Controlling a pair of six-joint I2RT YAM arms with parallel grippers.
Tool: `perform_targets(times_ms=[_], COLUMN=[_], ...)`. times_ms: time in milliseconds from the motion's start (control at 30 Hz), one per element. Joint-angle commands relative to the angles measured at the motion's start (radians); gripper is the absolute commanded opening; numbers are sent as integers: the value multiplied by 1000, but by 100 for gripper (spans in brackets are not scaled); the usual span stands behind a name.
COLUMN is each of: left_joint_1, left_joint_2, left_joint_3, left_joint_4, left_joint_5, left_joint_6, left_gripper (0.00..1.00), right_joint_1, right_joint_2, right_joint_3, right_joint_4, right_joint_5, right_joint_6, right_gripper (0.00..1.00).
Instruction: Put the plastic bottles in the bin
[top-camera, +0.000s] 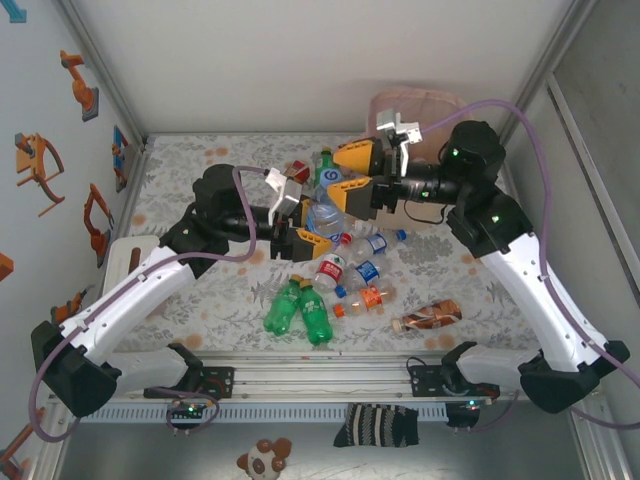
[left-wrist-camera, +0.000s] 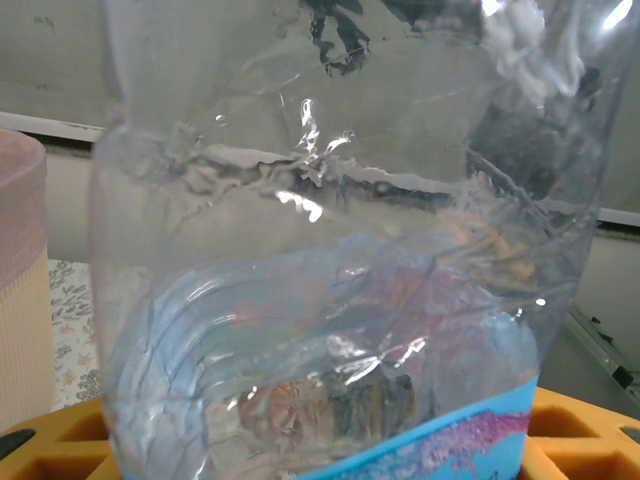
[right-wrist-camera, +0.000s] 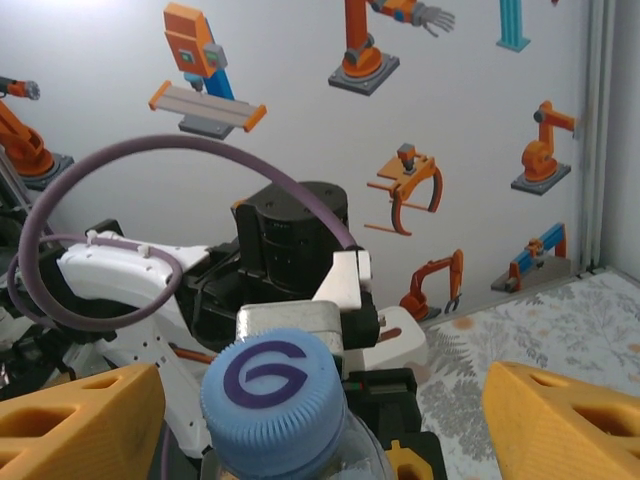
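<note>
At the near edge of the floral-patterned surface (top-camera: 470, 270), a brown bottle (top-camera: 428, 318) lay on its side to the right. Two green bottles (top-camera: 298, 308) lay side by side to its left. Just beyond them was a loose heap of bottles (top-camera: 352, 262), mostly clear with red or blue labels, and one orange.

Over the far side of that heap, the left end effector (top-camera: 316, 228) was clamped on a clear bottle (top-camera: 325, 215) with a blue label, holding it off the surface. In the left wrist view, the bottle's crumpled body stood between the yellow fingers (left-wrist-camera: 585, 425) low in the frame.

The right end effector (top-camera: 340, 178) pointed in from the right with its jaws apart. In the right wrist view, one yellow finger stood on either side of the held bottle's blue cap (right-wrist-camera: 272, 405), with a clear gap on each side.

The pink bin (top-camera: 415, 108) stood at the back edge of the surface, just right of centre, behind the right end effector and well apart from the heap.
</note>
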Motion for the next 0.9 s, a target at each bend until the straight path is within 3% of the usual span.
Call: perform_targets(times_ms=[0, 533, 667, 867], left_joint_1=[-9, -16, -15, -15], left_joint_2=[6, 22, 18, -20], left_joint_3=[34, 40, 38, 10], left_joint_4=[27, 19, 20, -22], left_joint_5=[28, 28, 22, -56], left_joint_6=[-12, -5, -1, 42], left_gripper=[57, 58, 59, 76], right_joint_1=[21, 32, 33, 31], right_joint_2=[5, 6, 5, 8], right_joint_3=[39, 52, 62, 110], right_joint_4=[-59, -86, -104, -200], right_joint_5=[29, 71, 101, 244], right_joint_6=[-82, -110, -116, -172], right_gripper=[79, 43, 40, 38])
